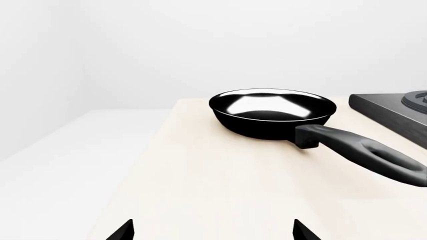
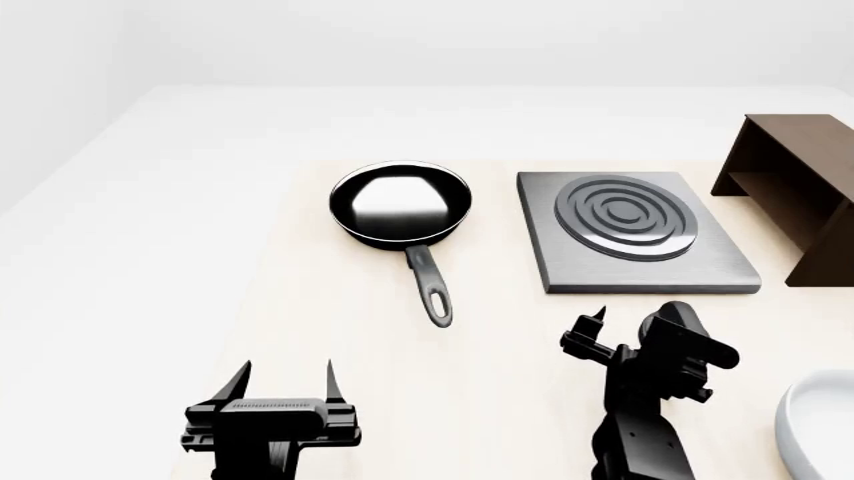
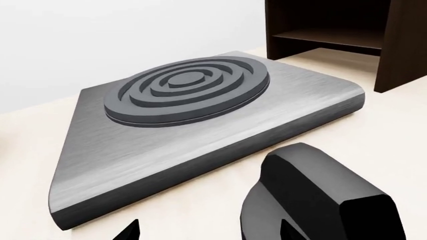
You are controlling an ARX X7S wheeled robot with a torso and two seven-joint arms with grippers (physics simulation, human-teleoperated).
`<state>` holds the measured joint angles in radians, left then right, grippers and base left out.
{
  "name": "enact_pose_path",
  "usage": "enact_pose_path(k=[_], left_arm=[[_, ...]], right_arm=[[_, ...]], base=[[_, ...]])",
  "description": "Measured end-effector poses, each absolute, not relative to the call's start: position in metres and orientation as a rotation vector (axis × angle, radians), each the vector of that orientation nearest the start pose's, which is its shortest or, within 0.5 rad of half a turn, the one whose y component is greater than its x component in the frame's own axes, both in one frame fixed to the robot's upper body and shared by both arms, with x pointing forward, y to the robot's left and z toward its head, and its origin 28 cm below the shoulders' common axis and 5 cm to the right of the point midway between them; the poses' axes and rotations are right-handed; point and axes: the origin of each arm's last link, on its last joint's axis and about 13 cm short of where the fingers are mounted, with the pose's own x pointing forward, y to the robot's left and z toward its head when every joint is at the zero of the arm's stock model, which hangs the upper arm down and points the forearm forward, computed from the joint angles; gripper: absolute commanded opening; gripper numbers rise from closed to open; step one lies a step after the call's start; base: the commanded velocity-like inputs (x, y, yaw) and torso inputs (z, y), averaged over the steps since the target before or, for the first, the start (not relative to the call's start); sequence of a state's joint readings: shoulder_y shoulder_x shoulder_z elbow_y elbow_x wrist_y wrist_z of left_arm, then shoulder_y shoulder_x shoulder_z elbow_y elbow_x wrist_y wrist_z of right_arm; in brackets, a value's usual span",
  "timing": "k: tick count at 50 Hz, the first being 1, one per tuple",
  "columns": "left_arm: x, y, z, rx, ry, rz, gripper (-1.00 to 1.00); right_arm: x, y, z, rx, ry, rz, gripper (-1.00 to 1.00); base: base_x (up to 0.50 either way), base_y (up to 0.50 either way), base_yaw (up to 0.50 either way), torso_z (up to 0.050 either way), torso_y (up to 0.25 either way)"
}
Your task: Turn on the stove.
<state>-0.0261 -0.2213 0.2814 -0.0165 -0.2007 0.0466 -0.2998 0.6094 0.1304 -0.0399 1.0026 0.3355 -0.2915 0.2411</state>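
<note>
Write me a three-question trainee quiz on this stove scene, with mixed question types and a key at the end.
1. True or false: the frying pan sits on the stove.
2. Multiple choice: the knob lies closest to which gripper? A) left gripper B) right gripper C) neither is in view
3. Fill in: the dark brown shelf stands on the stove's ____ side in the head view.

Key
1. False: the pan rests on the table, beside the stove.
2. B
3. Right
</note>
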Motion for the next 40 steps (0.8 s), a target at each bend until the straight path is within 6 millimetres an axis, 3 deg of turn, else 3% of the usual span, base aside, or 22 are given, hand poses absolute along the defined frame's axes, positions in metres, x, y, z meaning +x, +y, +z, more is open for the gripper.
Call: enact_pose_path(k=[40], left_arm=[[0.209,0.204,0.011,0.019,-0.001,0.027,1.00]], right_arm=[[0.310,-0.146,-0.001,0.327,0.014,-0.609,1.00]], base=[[0.00,0.00,0.00,0.000,0.000]])
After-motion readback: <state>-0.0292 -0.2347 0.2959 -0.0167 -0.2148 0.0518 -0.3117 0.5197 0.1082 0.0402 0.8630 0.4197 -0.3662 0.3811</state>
